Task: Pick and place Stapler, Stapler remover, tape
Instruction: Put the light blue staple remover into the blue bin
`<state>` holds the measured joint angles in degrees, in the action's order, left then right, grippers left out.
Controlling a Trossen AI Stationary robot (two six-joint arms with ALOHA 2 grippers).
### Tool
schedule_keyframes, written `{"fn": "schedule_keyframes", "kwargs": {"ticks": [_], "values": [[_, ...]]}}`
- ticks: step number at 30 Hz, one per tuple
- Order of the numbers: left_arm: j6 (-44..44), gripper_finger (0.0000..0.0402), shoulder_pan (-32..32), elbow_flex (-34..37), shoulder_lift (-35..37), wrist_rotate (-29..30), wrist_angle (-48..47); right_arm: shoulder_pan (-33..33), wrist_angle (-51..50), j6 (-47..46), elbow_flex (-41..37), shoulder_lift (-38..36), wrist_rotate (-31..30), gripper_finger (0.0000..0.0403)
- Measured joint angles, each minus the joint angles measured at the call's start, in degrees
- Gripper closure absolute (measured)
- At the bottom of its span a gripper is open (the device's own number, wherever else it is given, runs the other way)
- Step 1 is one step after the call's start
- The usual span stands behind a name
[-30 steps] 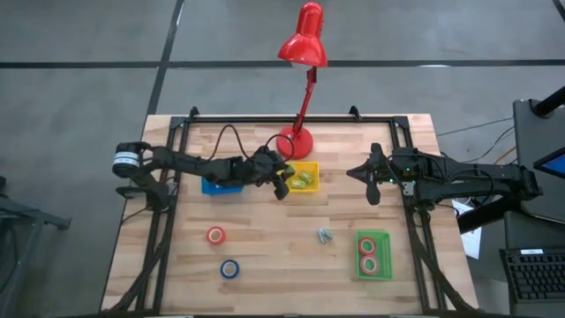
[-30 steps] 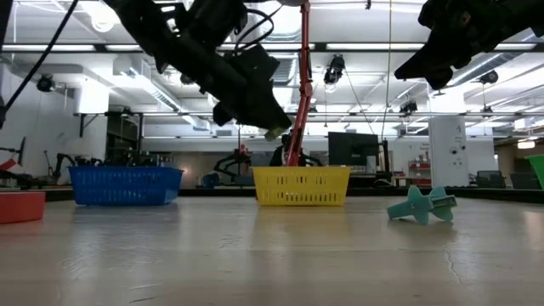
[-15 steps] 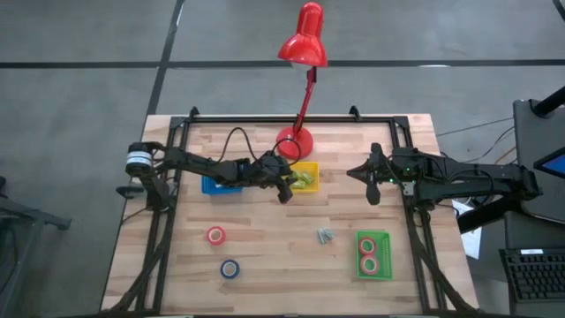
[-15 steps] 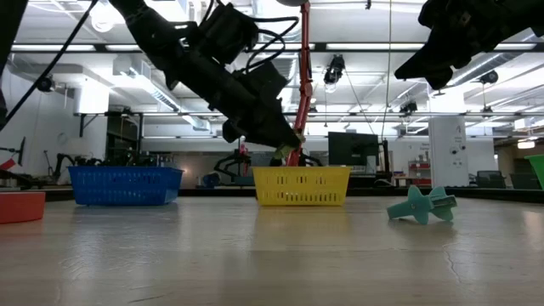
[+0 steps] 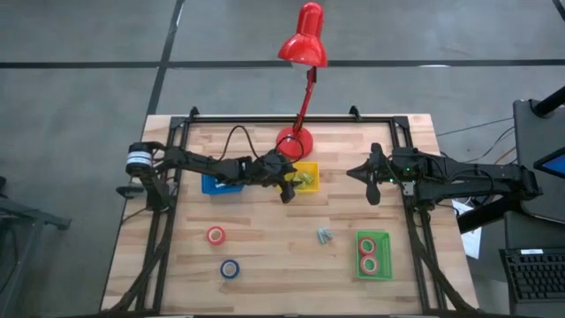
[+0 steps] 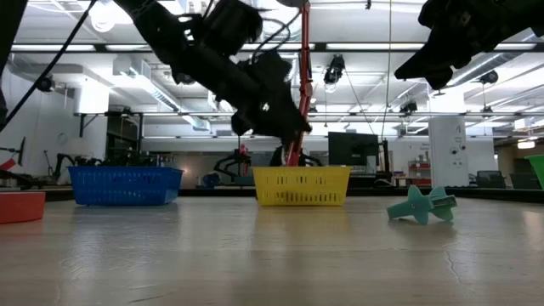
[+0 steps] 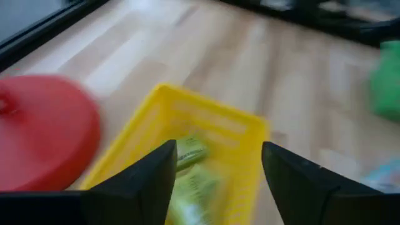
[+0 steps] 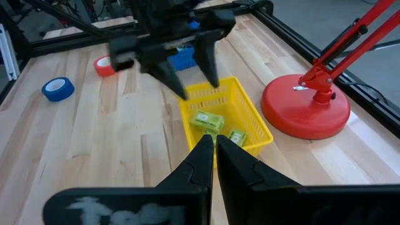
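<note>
My left gripper hangs open over the near left part of the yellow bin, touching nothing. In the left wrist view its fingers frame the bin, where two green staplers lie. The right wrist view shows them too. The teal stapler remover lies on the table near centre. One red tape roll and one blue lie flat at near left. Two red rolls sit in the green bin. My right gripper waits shut at mid right.
A red desk lamp stands with its base just behind the yellow bin, its stem leaning over the far edge. A blue bin sits under the left arm. A black frame rails the table's far and side edges. Bare wood lies between the bins.
My left gripper has moved toward the table's right, from beside the yellow bin to over it, dipping a little. A small pale green thing that showed at its fingertips in the earlier low views no longer shows there.
</note>
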<state>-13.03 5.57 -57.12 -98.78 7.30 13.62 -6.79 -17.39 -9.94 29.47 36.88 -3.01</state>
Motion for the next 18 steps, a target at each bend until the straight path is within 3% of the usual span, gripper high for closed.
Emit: {"fn": "schedule_keyframes", "kwargs": {"ticks": [7,12,18], "values": [[7.4,0.0165,-4.2,-0.8,0.3,-9.9,3.8,0.0,0.0,0.0,0.0,0.0,0.0,0.0385],[18.5,0.0179,-8.2,-0.9,0.3,-11.6,3.1,0.0,0.0,0.0,0.0,0.0,0.0,0.0385],[19.0,0.0198,-11.6,-2.0,0.2,-12.8,2.8,0.0,0.0,-0.1,0.0,0.0,0.0,0.0385]]}}
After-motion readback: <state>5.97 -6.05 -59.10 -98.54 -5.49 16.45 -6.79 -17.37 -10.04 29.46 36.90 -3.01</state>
